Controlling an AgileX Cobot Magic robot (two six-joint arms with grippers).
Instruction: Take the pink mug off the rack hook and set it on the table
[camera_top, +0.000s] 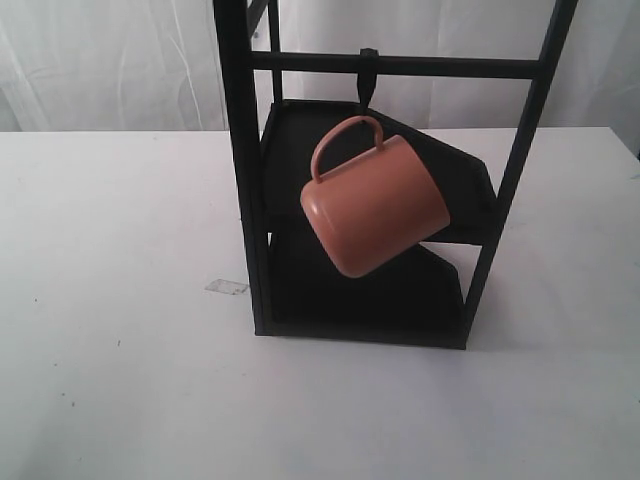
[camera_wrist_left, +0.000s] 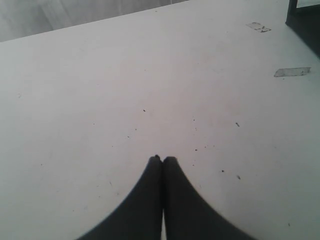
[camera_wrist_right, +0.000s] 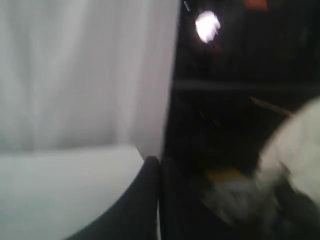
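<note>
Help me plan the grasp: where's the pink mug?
Exterior view, centre: the salmon-pink matte mug hangs tilted by its handle from the short black hook.

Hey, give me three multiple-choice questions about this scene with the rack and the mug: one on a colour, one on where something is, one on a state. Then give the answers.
1. What colour is the rack?
A. white
B. black
C. silver

2. Where is the pink mug?
A. lying on the rack's lower shelf
B. held in a gripper
C. hanging by its handle from the rack hook

3. How is the left gripper?
A. shut, holding nothing
B. wide open
C. shut on the mug

Answers:
1 B, its whole frame is black in the exterior view.
2 C, the handle loops over the hook and the mug hangs tilted beneath it.
3 A, the left wrist view shows its fingertips meeting with nothing between them.
</note>
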